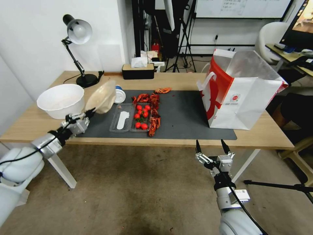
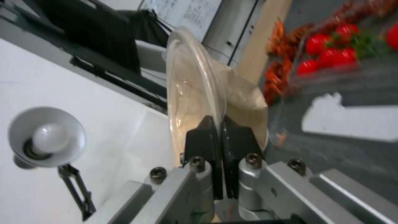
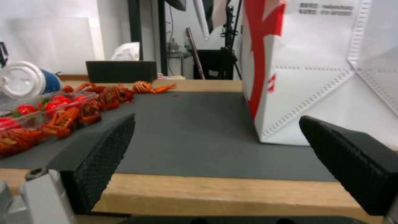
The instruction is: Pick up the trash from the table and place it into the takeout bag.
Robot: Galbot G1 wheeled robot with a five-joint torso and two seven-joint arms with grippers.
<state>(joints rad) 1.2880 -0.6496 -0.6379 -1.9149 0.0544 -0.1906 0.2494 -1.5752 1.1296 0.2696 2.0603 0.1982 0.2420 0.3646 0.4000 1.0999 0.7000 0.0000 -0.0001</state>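
Head view shows your left gripper (image 1: pixel 92 111) clamped on the rim of the round beige bowl (image 1: pixel 101 97), lifted and tilted above the dark mat's left end, well left of the takeout bag (image 1: pixel 239 89). Your right gripper (image 1: pixel 212 146) waits spread wide and empty, below the table (image 1: pixel 260 135) edge near the bag. Left of the bag, the small white-lidded cup (image 1: pixel 119 95) remains on the mat, so I judge the task only partly done.

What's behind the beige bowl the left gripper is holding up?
Behind the round beige bowl, clamped in the left gripper, lies the small white-lidded cup on its side. The bowl covers its left part and the mat beyond.
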